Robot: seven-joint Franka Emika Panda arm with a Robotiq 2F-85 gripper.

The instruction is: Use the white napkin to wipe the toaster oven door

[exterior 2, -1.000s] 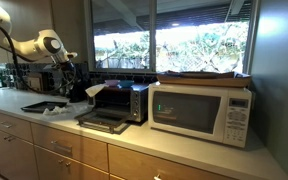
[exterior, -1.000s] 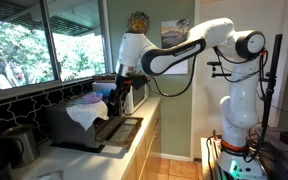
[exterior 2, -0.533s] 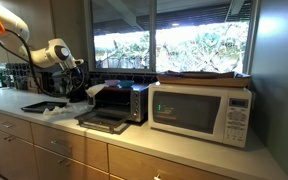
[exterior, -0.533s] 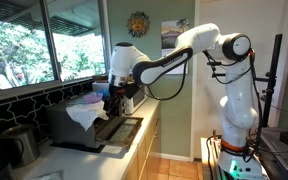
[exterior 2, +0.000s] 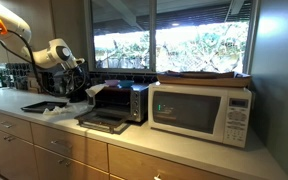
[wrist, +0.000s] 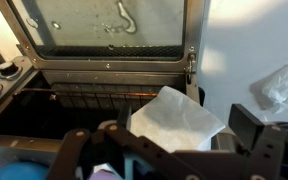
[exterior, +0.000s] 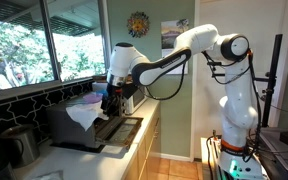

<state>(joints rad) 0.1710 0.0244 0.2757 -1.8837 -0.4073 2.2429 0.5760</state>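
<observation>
The toaster oven (exterior 2: 122, 101) stands on the counter with its door (wrist: 109, 25) folded down and open; the glass shows wet streaks in the wrist view. The door also shows in an exterior view (exterior: 119, 130). The white napkin (wrist: 174, 120) lies draped over the oven's top, hanging down over its edge, and shows in both exterior views (exterior: 84, 112) (exterior 2: 92, 90). My gripper (wrist: 159, 135) hangs right over the napkin with its two fingers (wrist: 254, 125) spread wide, the napkin between them. It is open. The gripper also shows in an exterior view (exterior: 110, 98).
A white microwave (exterior 2: 202, 110) stands beside the toaster oven. A crumpled plastic bag (exterior 2: 59, 113) and a dark tray (exterior 2: 42, 107) lie on the counter near the arm. A metal pot (exterior: 19, 143) sits at the counter's end. Windows run behind the counter.
The arm swung towards the napkin side of the oven and lowered over the napkin between one second and half a second ago. It has barely moved since.
</observation>
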